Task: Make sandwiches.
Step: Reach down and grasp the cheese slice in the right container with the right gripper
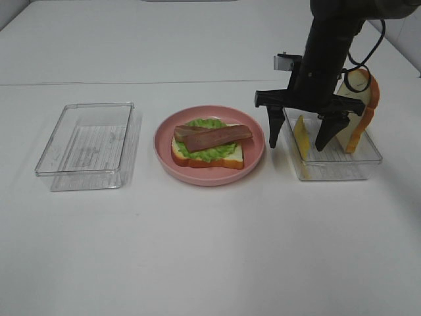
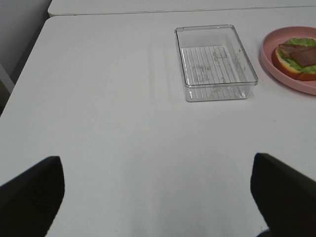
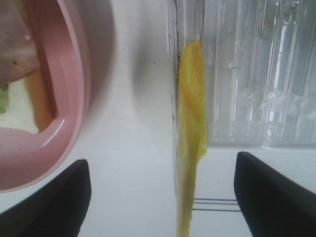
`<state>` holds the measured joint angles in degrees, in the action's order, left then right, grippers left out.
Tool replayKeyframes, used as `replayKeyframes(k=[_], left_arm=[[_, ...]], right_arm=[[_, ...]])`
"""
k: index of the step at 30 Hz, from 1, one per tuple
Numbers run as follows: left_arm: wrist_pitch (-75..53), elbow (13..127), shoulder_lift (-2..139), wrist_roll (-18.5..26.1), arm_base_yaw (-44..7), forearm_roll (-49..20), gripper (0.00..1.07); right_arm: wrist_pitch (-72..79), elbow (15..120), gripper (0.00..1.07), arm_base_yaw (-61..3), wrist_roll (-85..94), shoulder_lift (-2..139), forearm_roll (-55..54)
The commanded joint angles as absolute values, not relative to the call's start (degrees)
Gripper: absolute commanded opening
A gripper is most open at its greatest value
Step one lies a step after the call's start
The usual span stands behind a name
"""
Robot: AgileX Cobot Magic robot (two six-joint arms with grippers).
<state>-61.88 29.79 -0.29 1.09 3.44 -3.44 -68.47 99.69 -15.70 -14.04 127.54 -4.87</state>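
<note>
Astride cheese [image 1: 300,135], right gripper [image 1: 297,145], seemingly apart

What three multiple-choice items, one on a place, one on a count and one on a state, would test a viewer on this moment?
1. Where is the yellow cheese slice?
A) on the sandwich
B) standing on edge in the right-hand clear tray
C) flat on the table

2. How many clear trays are in view?
A) three
B) one
C) two

3. How is the right tool?
A) open, one finger on each side of the cheese
B) shut on the cheese
C) shut on a bread slice

Answers:
1 B: the exterior view shows the slice upright inside that tray.
2 C: one empty tray sits left of the pink plate, and one sits right of it.
3 A: its fingers stand wide apart with nothing gripped.
</note>
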Motion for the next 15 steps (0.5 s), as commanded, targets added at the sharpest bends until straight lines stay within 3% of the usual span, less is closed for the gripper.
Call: replayKeyframes(k=[1, 6, 8, 11, 15], left_arm=[[-61.65, 29.62, -1.38, 0.80, 3.32, -3.78, 0.94], [-61.65, 29.62, -1.38, 0.80, 3.32, -3.78, 0.94], [-61.65, 29.62, -1.38, 0.80, 3.32, -3.78, 0.94], [-61.65, 29.62, -1.38, 0.80, 3.32, -3.78, 0.94], [-61.65, 29.62, -1.38, 0.80, 3.32, -3.78, 0.94]], right_arm=[[-68.30, 99.35, 0.76, -15.76, -13.52, 127.83, -5.33], [-68.24, 99.35, 0.65, -15.76, -13.35, 127.83, -5.33], [-68.18, 99.35, 0.44, -15.76, -13.69, 127.83, -5.27], [-68.24, 99.35, 0.34, -15.76, -13.69, 127.83, -5.04], [-68.30, 99.35, 0.34, -15.76, -13.69, 127.83, -5.04]])
